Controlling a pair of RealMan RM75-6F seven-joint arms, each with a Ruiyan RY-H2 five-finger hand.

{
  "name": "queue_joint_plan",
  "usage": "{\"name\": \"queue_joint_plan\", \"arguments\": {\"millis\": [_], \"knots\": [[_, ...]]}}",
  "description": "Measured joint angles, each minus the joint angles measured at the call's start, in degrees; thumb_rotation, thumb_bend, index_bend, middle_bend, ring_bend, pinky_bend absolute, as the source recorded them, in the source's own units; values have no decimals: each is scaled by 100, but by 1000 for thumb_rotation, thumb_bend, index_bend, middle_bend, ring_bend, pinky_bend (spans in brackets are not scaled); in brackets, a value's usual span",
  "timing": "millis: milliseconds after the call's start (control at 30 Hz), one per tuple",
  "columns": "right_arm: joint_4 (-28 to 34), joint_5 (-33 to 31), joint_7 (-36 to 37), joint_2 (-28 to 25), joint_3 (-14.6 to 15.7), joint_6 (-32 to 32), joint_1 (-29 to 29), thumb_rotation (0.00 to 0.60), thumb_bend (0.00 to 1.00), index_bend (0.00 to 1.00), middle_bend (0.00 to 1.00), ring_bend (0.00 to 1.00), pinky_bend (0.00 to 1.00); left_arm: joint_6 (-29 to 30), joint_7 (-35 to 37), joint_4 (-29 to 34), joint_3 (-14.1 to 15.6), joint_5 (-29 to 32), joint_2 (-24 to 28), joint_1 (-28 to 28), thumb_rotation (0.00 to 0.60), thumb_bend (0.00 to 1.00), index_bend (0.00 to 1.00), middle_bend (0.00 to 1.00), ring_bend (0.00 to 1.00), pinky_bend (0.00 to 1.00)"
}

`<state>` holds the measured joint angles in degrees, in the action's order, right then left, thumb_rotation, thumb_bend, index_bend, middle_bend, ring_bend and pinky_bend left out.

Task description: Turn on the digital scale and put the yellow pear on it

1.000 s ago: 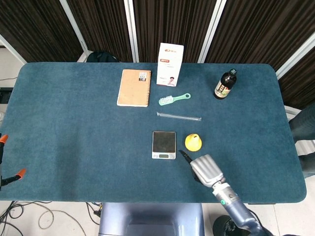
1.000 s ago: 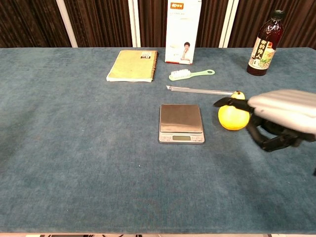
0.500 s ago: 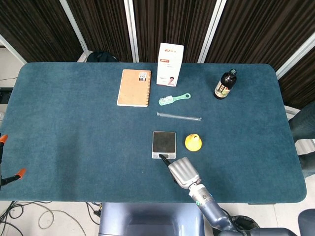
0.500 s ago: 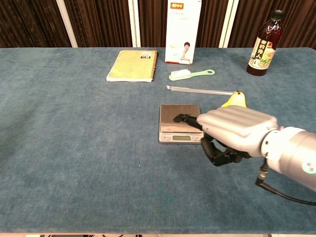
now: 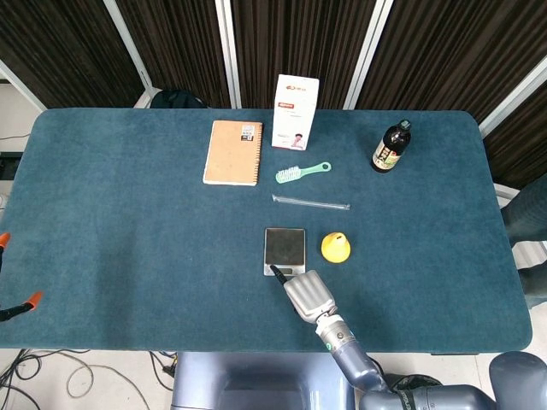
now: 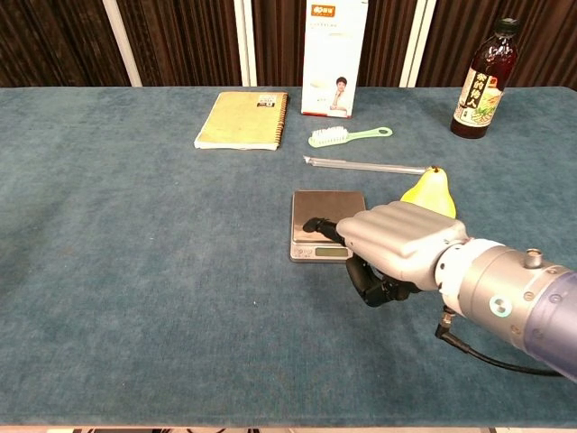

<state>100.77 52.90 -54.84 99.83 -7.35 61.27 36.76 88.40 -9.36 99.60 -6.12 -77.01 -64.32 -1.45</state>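
I see my right hand (image 6: 397, 248) low over the table (image 5: 128, 213), one finger (image 5: 275, 272) stretched out with its tip at the front strip of the scale (image 5: 285, 248), the others curled under, holding nothing. I cannot tell whether the tip presses the strip. The pear (image 5: 335, 247) sits on the cloth just right of the scale, apart from it. Beyond lie a clear stick (image 5: 310, 202), a green brush (image 5: 302, 172), a notebook (image 5: 232, 152), a box (image 5: 295, 112) and a dark bottle (image 5: 391, 147).
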Motion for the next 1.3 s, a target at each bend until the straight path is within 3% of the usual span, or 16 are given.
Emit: {"name": "queue_joint_plan", "arguments": {"millis": [1300], "knots": [[-485, -516, -35, 401, 182, 98, 459, 600, 905, 32, 789, 859, 1000, 26, -53, -8, -9, 18, -24, -5, 600, 104, 66, 0, 0, 0]]}}
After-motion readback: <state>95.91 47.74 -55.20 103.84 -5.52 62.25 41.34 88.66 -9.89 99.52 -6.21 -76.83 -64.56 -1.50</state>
